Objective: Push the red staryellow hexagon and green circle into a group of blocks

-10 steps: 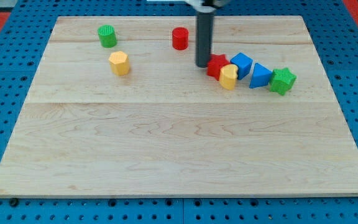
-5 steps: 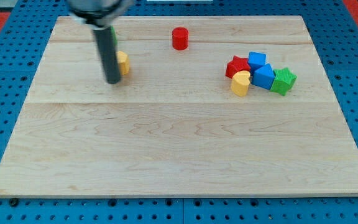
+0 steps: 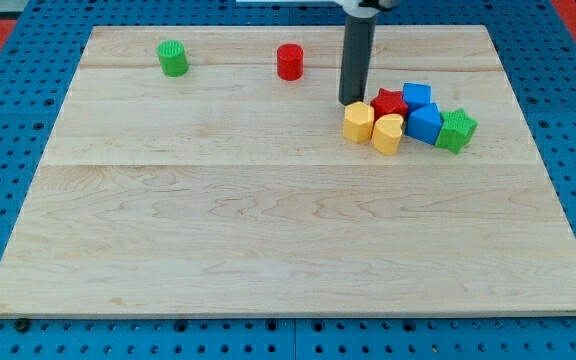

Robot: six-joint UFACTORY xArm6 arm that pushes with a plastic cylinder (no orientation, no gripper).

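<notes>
My tip (image 3: pixel 352 102) sits just above the yellow hexagon (image 3: pixel 358 121), which is chunky and ridged and touches the red star (image 3: pixel 389 102). The ribbed green circle (image 3: pixel 173 57) is off alone at top left. No jaws here, just a rod.

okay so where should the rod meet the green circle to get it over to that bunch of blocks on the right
No jaws here, so it is a push. Set my tip against the green circle on its side toward the view's left and slightly toward the top. The cluster by the yellow hexagon lies right and lower, and the round wall may slip off-centre.
</notes>
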